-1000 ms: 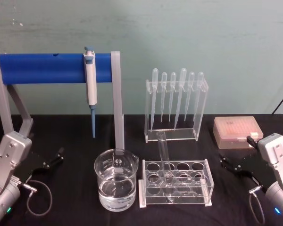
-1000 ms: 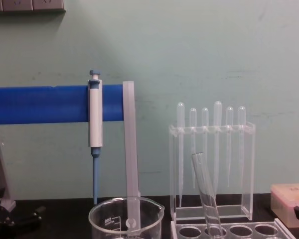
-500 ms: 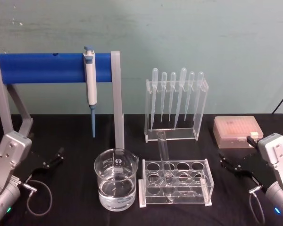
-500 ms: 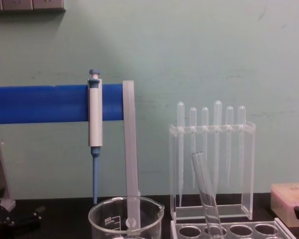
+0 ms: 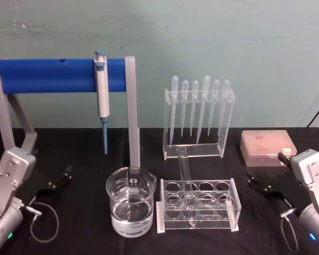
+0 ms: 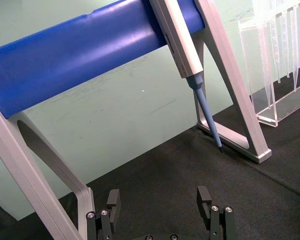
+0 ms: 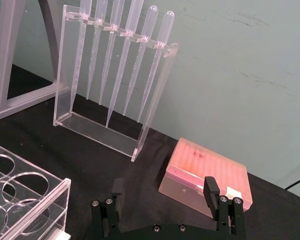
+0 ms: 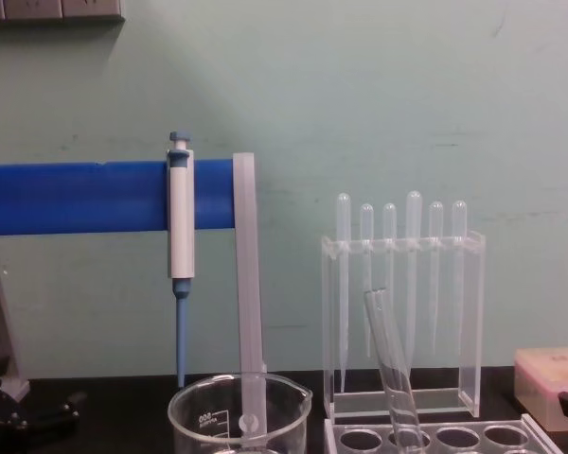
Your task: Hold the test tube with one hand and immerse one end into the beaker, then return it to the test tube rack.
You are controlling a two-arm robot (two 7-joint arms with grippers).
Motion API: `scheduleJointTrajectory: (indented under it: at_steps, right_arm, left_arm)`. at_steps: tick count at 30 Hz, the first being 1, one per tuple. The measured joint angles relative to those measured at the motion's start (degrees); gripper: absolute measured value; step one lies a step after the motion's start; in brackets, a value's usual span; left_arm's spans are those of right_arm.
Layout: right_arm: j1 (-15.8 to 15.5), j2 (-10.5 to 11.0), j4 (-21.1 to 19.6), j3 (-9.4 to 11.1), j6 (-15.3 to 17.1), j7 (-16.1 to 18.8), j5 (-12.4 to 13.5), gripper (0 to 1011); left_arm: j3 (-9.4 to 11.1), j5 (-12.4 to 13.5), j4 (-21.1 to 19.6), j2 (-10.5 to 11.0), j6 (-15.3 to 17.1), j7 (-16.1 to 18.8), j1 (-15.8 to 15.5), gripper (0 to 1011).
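On the black table (image 5: 85,154), head view: the test tube (image 5: 184,171) is seen standing in the test tube rack (image 5: 199,222), tilted, in the second column of holes from the rack's left end (the row cannot be told). The beaker (image 5: 130,210), partly filled with clear liquid, is placed just beside the rack's left end, apart from the tube. The left gripper (image 5: 59,178) is held low at the table's left side, well apart from the beaker. The right gripper (image 5: 255,183) is held low at the right side, near a pink box (image 5: 267,147) and apart from the rack. Behind, a pipettor (image 5: 101,95) is hung on a blue bar (image 5: 48,76), and pipettes (image 5: 206,101) are hung in a clear stand (image 5: 227,122).

Left wrist view: the left gripper's fingers (image 6: 112,200) are shown spread wide above bare black cloth, with nothing between them.

Right wrist view: the right gripper's fingers (image 7: 210,189) are likewise spread, gripping nothing. A corner of the rack is seen to one side, and the pink box lies just beyond.

Chest view: the tube is seen from the side, its open top leaning leftward, in front of the clear stand. The beaker's rim is shown to its left.
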Motion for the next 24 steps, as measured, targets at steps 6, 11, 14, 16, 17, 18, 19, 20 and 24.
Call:
scheduleJointTrajectory:
  at_steps: [6, 11, 14, 16, 17, 18, 19, 20, 24]
  right_arm:
    - [0.0, 0.0, 0.0, 0.0, 0.0, 0.0, 0.0, 1000]
    - [-0.63, -0.06, -0.1, 0.62, -0.27, -0.04, -0.27, 1000]
    - [-1.81, 0.19, -0.97, 1.45, -1.01, -0.36, -0.77, 1002]
    - [-3.03, 0.67, -2.14, 2.22, -1.53, -0.51, -1.02, 1002]
    - [-3.48, 0.85, -2.64, 2.5, -1.68, -0.55, -1.05, 1000]
    - [-4.4, 1.24, -3.69, 3.02, -1.99, -0.62, -1.06, 1002]
    - [-4.99, 1.48, -4.25, 3.36, -2.15, -0.67, -1.06, 1002]
    - [-5.54, 1.72, -4.91, 3.65, -2.33, -0.7, -1.02, 1000]
    - [-8.48, 3.08, -8.28, 5.17, -2.88, -0.59, -0.56, 1000]
  left_arm:
    - [0.0, 0.0, 0.0, 0.0, 0.0, 0.0, 0.0, 1000]
    - [0.0, 0.0, 0.0, 0.0, 0.0, 0.0, 0.0, 1000]
    - [0.0, 0.0, 0.0, 0.0, 0.0, 0.0, 0.0, 1000]
    - [0.0, 0.0, 0.0, 0.0, 0.0, 0.0, 0.0, 1000]
    - [0.0, 0.0, 0.0, 0.0, 0.0, 0.0, 0.0, 1000]
    - [0.0, 0.0, 0.0, 0.0, 0.0, 0.0, 0.0, 1000]
    - [0.0, 0.0, 0.0, 0.0, 0.0, 0.0, 0.0, 1000]
    - [0.0, 0.0, 0.0, 0.0, 0.0, 0.0, 0.0, 1000]
    - [0.0, 0.0, 0.0, 0.0, 0.0, 0.0, 0.0, 1000]
